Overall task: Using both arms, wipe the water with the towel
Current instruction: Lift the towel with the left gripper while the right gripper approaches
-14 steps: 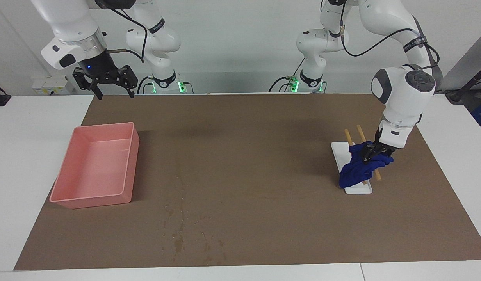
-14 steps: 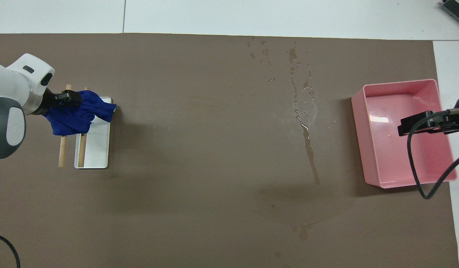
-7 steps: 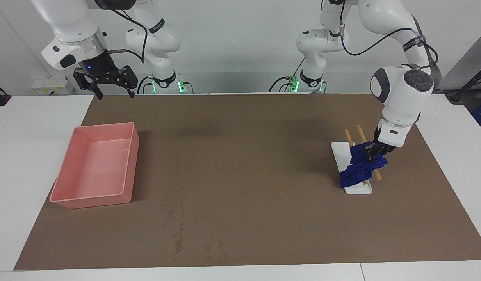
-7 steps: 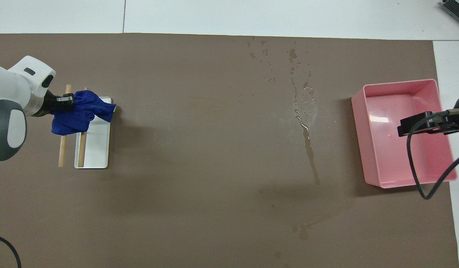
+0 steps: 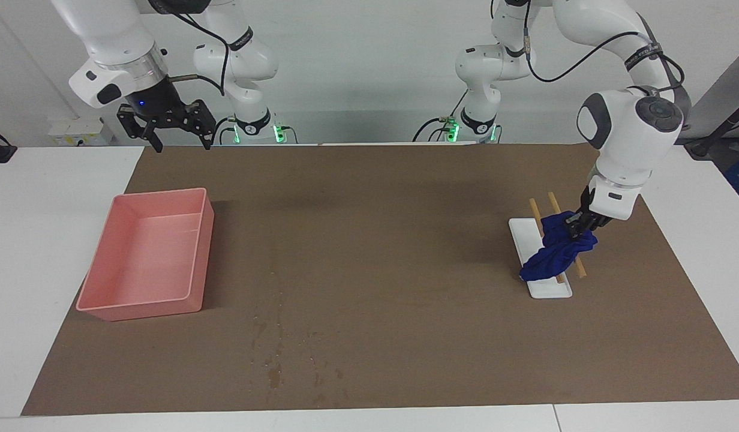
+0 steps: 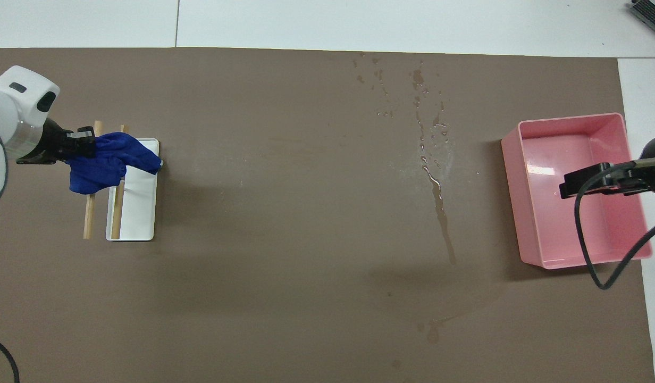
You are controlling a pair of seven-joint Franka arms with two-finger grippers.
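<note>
A crumpled dark blue towel hangs partly lifted over a white tray and two wooden sticks at the left arm's end of the brown mat. My left gripper is shut on the towel's upper edge. Water lies as scattered droplets and a dark streak on the mat, beside the pink bin. My right gripper hangs open high over the mat's edge near its base, and shows over the pink bin in the overhead view.
An empty pink bin sits at the right arm's end of the mat. The brown mat covers most of the white table. A smaller wet patch lies nearer the robots.
The left gripper has shut on the towel but hardly moved, the cloth still hanging over the tray and sticks. The right gripper has hardly moved.
</note>
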